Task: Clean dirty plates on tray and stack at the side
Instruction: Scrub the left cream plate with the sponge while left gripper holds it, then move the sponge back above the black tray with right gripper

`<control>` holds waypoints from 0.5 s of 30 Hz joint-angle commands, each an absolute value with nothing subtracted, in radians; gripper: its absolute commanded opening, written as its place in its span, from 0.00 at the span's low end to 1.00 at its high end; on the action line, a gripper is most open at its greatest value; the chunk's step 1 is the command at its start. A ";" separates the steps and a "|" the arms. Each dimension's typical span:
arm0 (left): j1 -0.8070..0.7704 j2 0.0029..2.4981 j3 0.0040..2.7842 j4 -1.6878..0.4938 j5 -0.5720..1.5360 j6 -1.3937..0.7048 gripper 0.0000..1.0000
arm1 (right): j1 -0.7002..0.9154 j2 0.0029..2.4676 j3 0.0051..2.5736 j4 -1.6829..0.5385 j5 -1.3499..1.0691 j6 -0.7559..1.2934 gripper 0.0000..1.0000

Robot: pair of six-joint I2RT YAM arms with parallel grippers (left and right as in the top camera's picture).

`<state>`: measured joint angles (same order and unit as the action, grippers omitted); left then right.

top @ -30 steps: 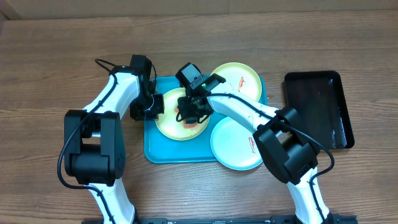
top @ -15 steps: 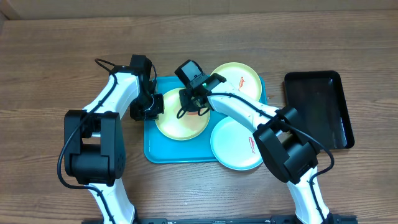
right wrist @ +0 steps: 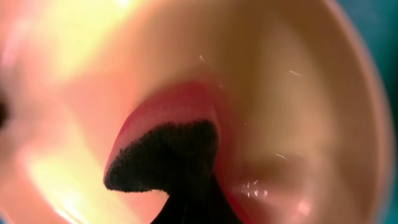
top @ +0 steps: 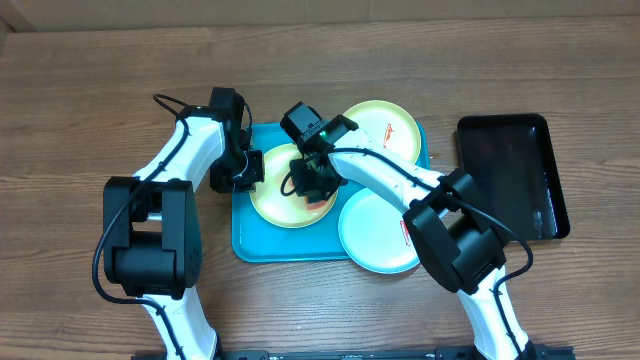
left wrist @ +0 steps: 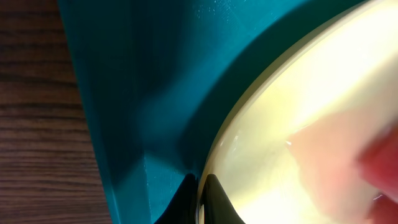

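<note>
Left gripper (left wrist: 200, 200) is closed on the near rim of a yellow-green plate (top: 275, 205), one finger on each side of the edge. The plate lies in the teal tray (top: 250, 242), whose raised wall runs just beside this gripper. Right gripper (top: 314, 185) is clamped on a pink sponge (right wrist: 165, 155) with a dark scouring face, pressed flat on the same plate's pale centre directly beneath it. A second yellow-green plate (top: 390, 125) sits beyond the right gripper, and a light blue plate (top: 370, 240) sits to the near right of that gripper. A black tray (top: 510, 180) rests on the desk (top: 100, 100), well apart to that gripper's right.
</note>
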<state>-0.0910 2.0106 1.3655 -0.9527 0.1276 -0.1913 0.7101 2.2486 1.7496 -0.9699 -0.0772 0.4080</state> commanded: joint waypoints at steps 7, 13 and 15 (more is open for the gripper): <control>-0.083 2.025 1.356 -0.937 0.093 -0.198 0.04 | 0.688 2.179 2.024 -1.160 0.130 0.392 0.04; -0.084 2.025 1.356 -0.934 0.084 -0.198 0.04 | 0.564 2.057 2.194 -1.374 0.130 0.396 0.04; -0.084 2.025 1.356 -0.934 0.067 -0.198 0.04 | 0.486 2.006 2.197 -1.428 0.130 0.397 0.04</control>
